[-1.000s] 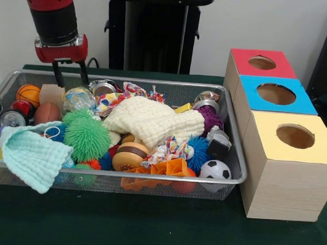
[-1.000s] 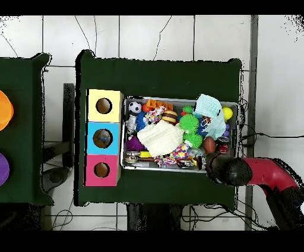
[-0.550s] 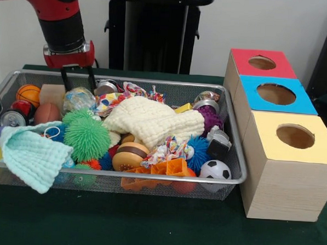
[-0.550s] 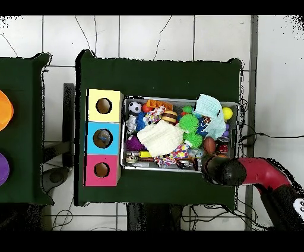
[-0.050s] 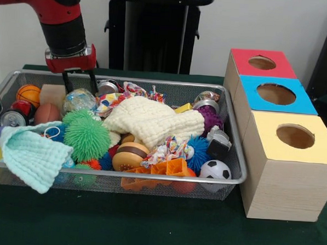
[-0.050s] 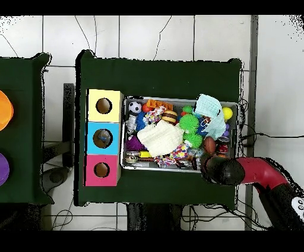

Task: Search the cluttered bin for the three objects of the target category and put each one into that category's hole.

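At far left of the wire bin [image 5: 154, 83], front view: clear glitter ball [image 5: 79, 101], lying just right of a wooden block [image 5: 52, 93] and just behind a green spiky ball [image 5: 87, 135]. Whether it belongs to the target category cannot be told.

Directly above the ball: gripper [image 5: 80, 87], spread wide and empty, one tip to each side of the ball's top. Touching or just clear of it, cannot tell.

Change over the last second: gripper shifted right from above the wooden block and lowered toward the bin, now centred on the ball. Judged meaning: selection made, descent for a grasp under way, closing not yet begun.

Side by side at far right: red box [image 5: 243, 61], blue box [image 5: 247, 96] and yellow box [image 5: 261, 133], each with a round hole on top.

From overhead: gripper hidden beneath the arm [image 6: 222, 170] at the bin's edge, ball in view beside it.
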Controlling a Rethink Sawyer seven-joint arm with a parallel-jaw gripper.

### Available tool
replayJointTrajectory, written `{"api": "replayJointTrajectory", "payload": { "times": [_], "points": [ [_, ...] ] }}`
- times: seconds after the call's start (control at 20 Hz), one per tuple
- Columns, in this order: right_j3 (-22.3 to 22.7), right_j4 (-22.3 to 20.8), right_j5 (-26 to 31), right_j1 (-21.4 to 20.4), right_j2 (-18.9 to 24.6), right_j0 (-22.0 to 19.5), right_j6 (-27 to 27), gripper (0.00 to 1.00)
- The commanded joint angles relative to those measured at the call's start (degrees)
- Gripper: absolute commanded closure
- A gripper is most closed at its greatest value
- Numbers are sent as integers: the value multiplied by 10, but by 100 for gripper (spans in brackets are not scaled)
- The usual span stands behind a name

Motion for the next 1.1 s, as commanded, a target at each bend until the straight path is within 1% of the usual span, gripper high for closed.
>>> {"api": "replayJointTrajectory", "payload": {
  "times": [0.05,0.25,0.4,0.5,0.65,0.75,0.9,1.1],
  "points": [
    [-38,-75,-36,67,-8,16,-117,0],
    [-34,-73,-44,67,-10,14,-110,0],
    [-19,-59,-38,43,-8,15,-102,0],
    [-13,-57,-44,29,-12,25,-82,0],
    [-15,-56,-60,34,-18,31,-60,0],
    [-10,-50,-67,30,-19,34,-48,0],
    [9,-35,-67,3,-20,42,-29,0],
    [19,-23,-72,-8,-23,46,-16,0]
  ]
}}
